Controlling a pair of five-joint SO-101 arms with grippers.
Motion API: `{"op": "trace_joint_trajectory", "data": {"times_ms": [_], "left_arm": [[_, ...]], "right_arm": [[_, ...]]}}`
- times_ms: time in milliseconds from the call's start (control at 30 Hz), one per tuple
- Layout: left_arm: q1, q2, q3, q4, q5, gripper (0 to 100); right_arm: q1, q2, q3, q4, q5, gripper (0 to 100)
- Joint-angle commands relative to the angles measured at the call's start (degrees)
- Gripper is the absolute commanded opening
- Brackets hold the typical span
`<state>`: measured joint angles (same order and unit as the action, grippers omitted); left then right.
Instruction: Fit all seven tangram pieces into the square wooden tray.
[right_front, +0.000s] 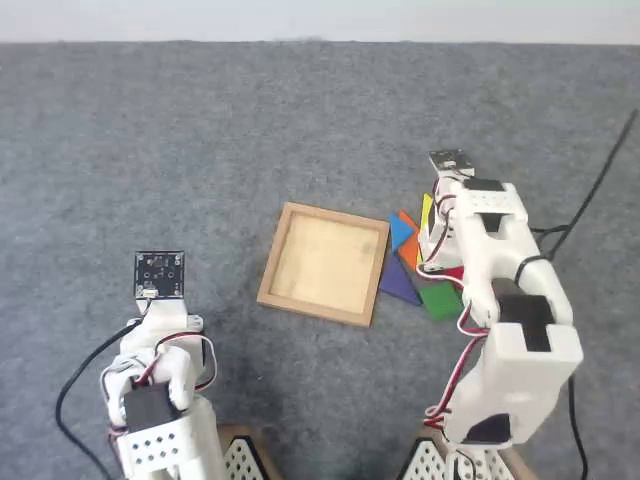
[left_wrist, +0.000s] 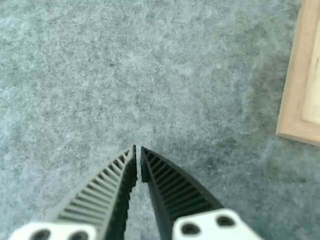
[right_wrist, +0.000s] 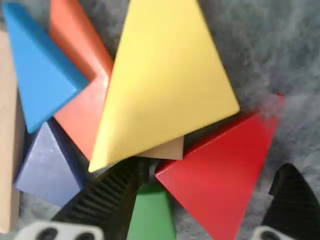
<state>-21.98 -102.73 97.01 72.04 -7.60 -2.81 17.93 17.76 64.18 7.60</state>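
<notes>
The tangram pieces lie heaped just beside the empty wooden tray, with the yellow triangle tilted on top of the orange piece and red triangle. They look light, stiff and smooth, best pinched across opposite flat edges. The right gripper is spread astride the red triangle. The left gripper hangs pressed together over the grey carpet, whose nap should curb sliding.

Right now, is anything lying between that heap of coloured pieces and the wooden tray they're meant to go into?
Nothing visible does. The tangram pieces lie heaped right beside the square wooden tray, with the blue triangle close against its rim. The right gripper hangs open over the heap.
</notes>
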Motion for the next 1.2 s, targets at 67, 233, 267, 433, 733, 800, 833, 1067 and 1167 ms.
{"op": "trace_joint_trajectory", "data": {"times_ms": [67, 233, 267, 433, 733, 800, 833, 1067, 1167], "left_arm": [[-0.18, -1.14, -0.48, 0.26, -0.53, 2], [-0.18, -1.14, -0.48, 0.26, -0.53, 2], [-0.18, -1.14, -0.48, 0.26, -0.53, 2], [-0.18, -1.14, -0.48, 0.26, -0.53, 2], [-0.18, -1.14, -0.48, 0.26, -0.53, 2], [-0.18, -1.14, -0.48, 0.26, -0.53, 2], [-0.18, -1.14, -0.48, 0.26, -0.53, 2], [-0.18, -1.14, -0.48, 0.26, -0.53, 2], [-0.18, -1.14, -0.48, 0.26, -0.53, 2]], "right_arm": [[3.65, 1.98, -3.60, 4.79, -0.70, 38.4], [4.09, 2.07, -3.60, 5.58, -0.26, 38.4], [3.91, 2.33, -3.60, 5.58, -0.26, 38.4], [2.59, 2.51, -3.60, 5.58, -0.18, 38.3], [2.95, 2.51, -3.69, 5.85, -0.18, 14.0], [2.95, 2.51, -3.69, 5.85, -0.26, 15.0], [3.03, 2.51, -3.69, 5.85, -0.44, 15.7], [3.03, 0.84, -4.66, 6.55, -0.44, 16.5], [2.86, -3.12, -6.59, 10.42, -0.35, 16.5]]}}
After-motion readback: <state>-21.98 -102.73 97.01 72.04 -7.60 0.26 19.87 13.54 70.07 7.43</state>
